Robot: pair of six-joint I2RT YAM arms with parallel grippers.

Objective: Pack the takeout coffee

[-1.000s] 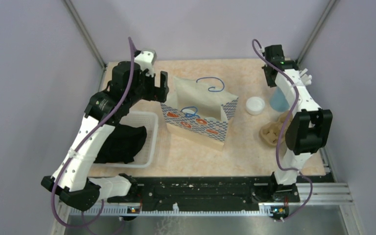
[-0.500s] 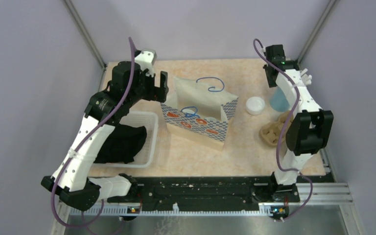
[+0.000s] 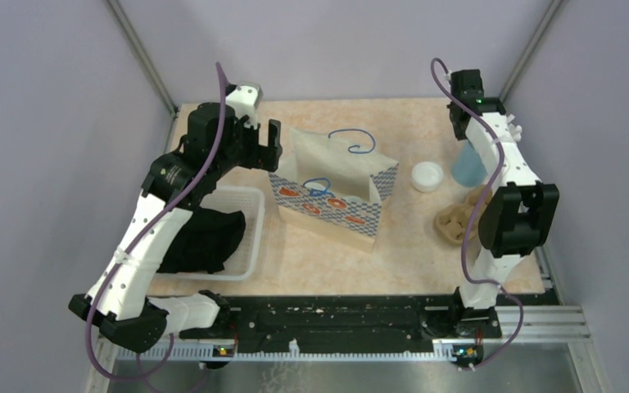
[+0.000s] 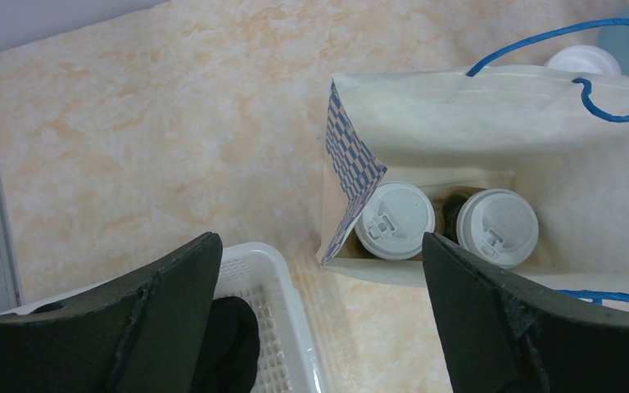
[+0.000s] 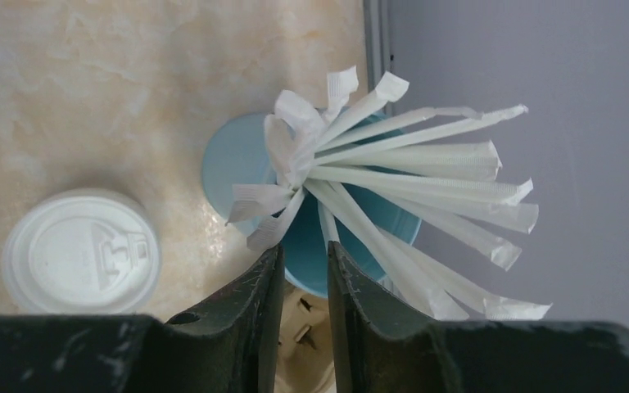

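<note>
Nearest us, in the lower left of the top view, a white basket [image 3: 250, 196] holds a bundle of black cloth [image 3: 205, 237]. Across in the lower right, a brown cardboard cup carrier [image 3: 452, 221] lies on the table [image 3: 328, 262]. In the centre stands the paper bag [image 3: 336, 176], mouth open and blue handles up. The two takeout coffees [image 4: 395, 219] are inside it, upright and side by side at the bottom. The left gripper [image 4: 319, 241] hovers just beside the bag's left edge, jaws spread as wide as they go and holding nothing. Right of the bag lies a loose white lid [image 3: 427, 176]. Furthest back, in the upper right, the right gripper [image 5: 303, 250] hangs over a blue cup [image 5: 237, 155] fanned with wrapped straws [image 5: 409, 155]. Its jaws are down to a narrow slit, and one straw runs to the tips. Whether it is pinched, I cannot tell.
</note>
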